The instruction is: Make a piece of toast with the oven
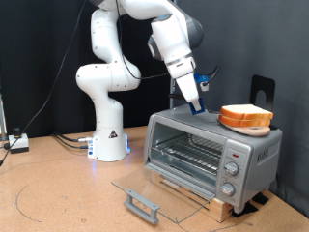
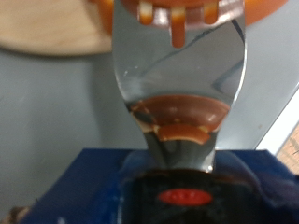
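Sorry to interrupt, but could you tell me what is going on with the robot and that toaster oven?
The Panda arm has its gripper down over the top of the oven, towards the exterior view's left of a tan plate that carries two slices of bread. The oven's glass door hangs open and its rack looks empty. The wrist view shows a shiny metal utensil held between the fingers.

A dark curtain [image 1: 39,39] stands behind a brown tabletop [image 1: 58,193] crossed by dark cables [image 1: 43,97].
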